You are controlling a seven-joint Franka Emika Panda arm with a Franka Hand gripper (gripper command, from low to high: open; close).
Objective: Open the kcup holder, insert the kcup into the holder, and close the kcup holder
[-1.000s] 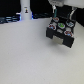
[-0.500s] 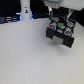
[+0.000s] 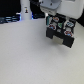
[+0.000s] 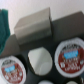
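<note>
Exterior view first: the kcup holder [image 3: 61,31] is the landmark, a black boxy unit standing on the pale counter [image 3: 30,57] toward the exterior view's right. Its top carries several pods with red, white and blue lids, too blurred to count reliably. The white body of the arm [image 3: 56,6] hangs directly above the holder, its lower end close over the holder's top. The gripper itself cannot be made out under that white mass, so whether it is apart or together cannot be told. Well apart from the holder, toward the exterior view's left and at the back edge of the counter, stands a tall white cylinder [image 3: 25,10] with a blue glow [image 3: 33,15] beside it.

Wrist view looks down onto the holder's black top [image 4: 64,27]. One round slot holds a plain white disc [image 4: 39,59], which may be the kcup seen end on; no green shows on it, so that is uncertain. Just beside it sit two filled pods, one [image 4: 71,54] on one side and one [image 4: 12,68] on the other, both with red-and-white labelled lids. A grey blocky shape [image 4: 34,28] lies near the white disc, and a dark green object [image 4: 4,26] shows at the picture's edge; neither is sharp enough to identify.
</note>
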